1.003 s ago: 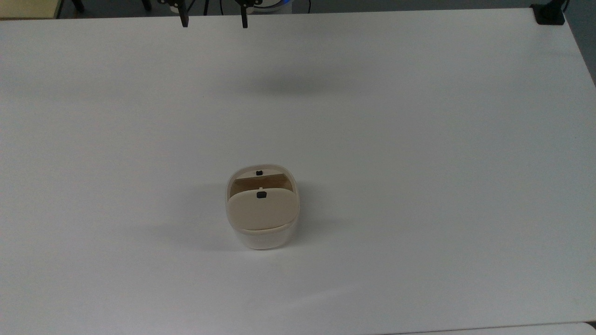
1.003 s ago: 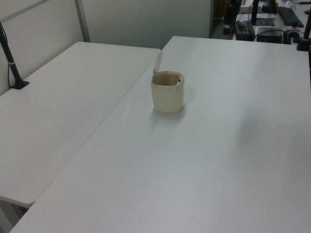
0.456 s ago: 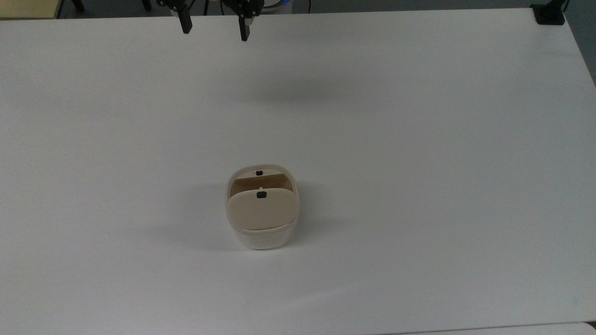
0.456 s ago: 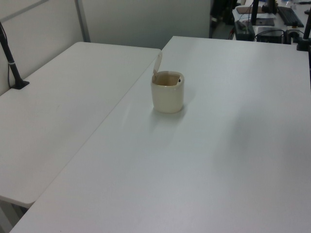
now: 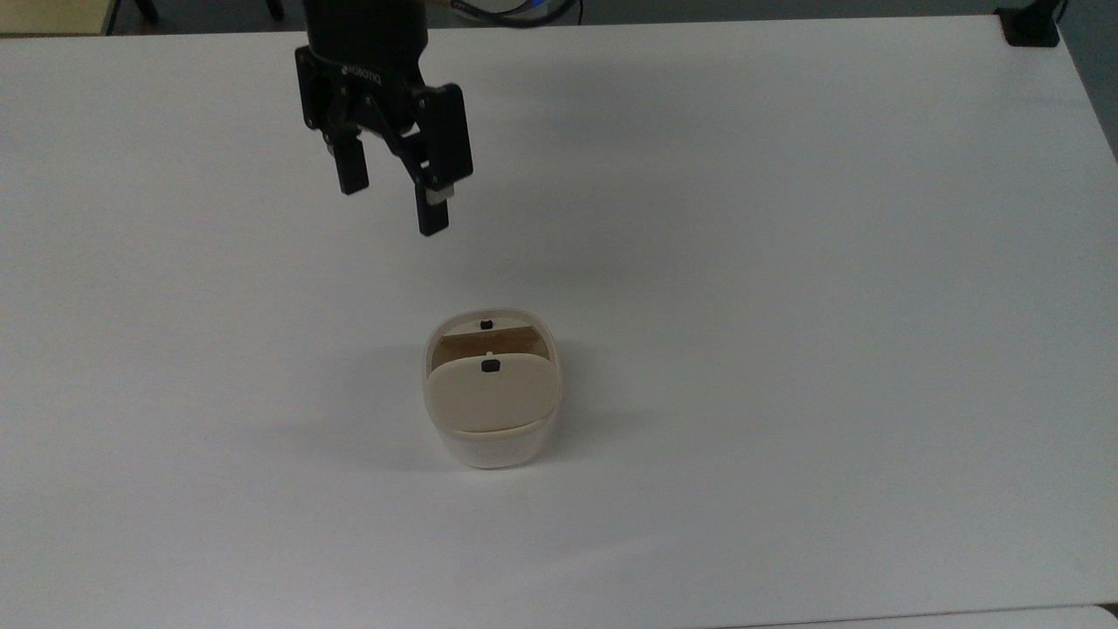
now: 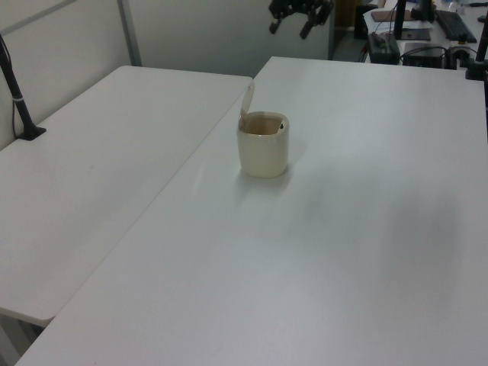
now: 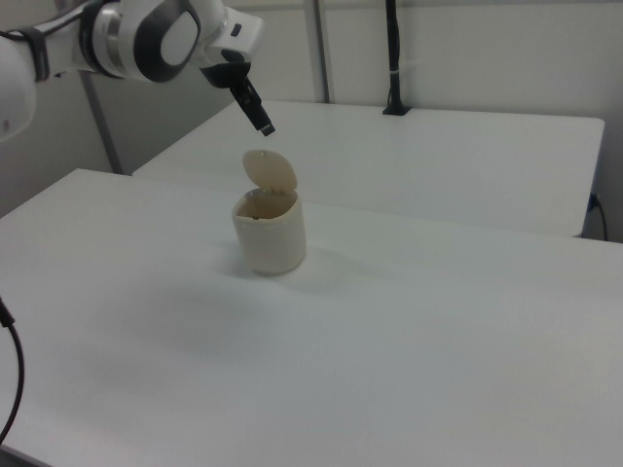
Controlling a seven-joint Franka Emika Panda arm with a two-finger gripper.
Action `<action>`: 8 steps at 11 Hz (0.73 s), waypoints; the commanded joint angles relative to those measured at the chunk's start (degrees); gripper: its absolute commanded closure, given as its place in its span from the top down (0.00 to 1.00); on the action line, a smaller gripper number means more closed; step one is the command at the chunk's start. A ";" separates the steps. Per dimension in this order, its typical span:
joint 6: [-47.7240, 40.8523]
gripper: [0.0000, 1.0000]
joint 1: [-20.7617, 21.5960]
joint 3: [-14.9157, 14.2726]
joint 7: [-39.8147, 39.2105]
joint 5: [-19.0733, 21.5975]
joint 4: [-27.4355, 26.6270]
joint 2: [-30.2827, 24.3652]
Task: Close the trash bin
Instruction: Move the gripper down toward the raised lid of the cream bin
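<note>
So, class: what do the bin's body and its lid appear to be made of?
The trash bin body looks like smooth cream-white plastic, its wall seeming faintly translucent. Its raised lid looks like matte beige plastic, evenly coloured with a small black latch; neither is certain.

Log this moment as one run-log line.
phase: approach | hand: open, empty, above table, short of bin | bin: lid up, untouched

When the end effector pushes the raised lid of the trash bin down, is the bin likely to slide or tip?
The trash bin looks like small thin plastic, so probably light; a sideways shove could slide it on the smooth white table. Its lid stands upright on a hinge, so it likely swings down easily. The open end effector hangs apart from it; pressing downward seems safer than pushing sideways.
</note>
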 commanded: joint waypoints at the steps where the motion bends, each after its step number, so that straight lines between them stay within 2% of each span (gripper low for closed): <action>1: 10.81 0.54 2.25 -0.46 11.71 0.79 3.30 6.12; 2: 13.11 0.09 2.60 -0.46 12.77 0.87 3.39 7.61; 3: 14.27 0.00 3.13 -0.37 13.65 1.05 4.43 9.20; 5: 15.68 0.00 4.79 -0.46 16.29 0.79 5.58 12.71; 8: 18.50 0.00 5.59 -0.46 17.62 0.52 5.15 14.57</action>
